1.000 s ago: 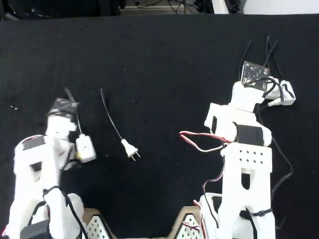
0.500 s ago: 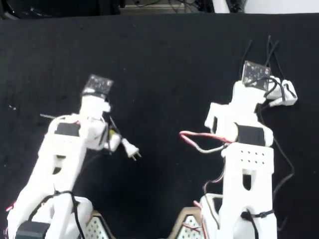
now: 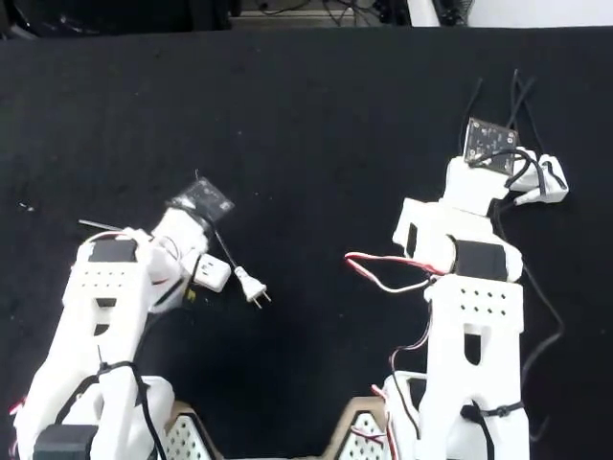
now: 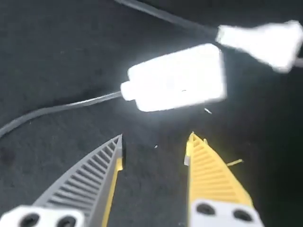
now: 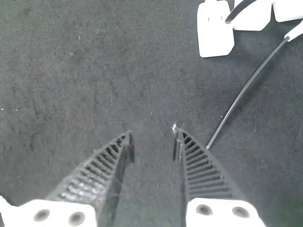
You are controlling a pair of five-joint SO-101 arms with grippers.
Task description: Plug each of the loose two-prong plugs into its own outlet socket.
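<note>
The black table (image 3: 316,125) holds a white plug (image 3: 251,286) beside an outlet socket (image 3: 213,275).

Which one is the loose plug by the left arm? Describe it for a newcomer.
On the black table, find the left arm. A boxy white outlet block lies beside its wrist; just beyond, toward the table's middle, is the plug. Unlike the block, it is small and ends in two bare prongs.
</note>
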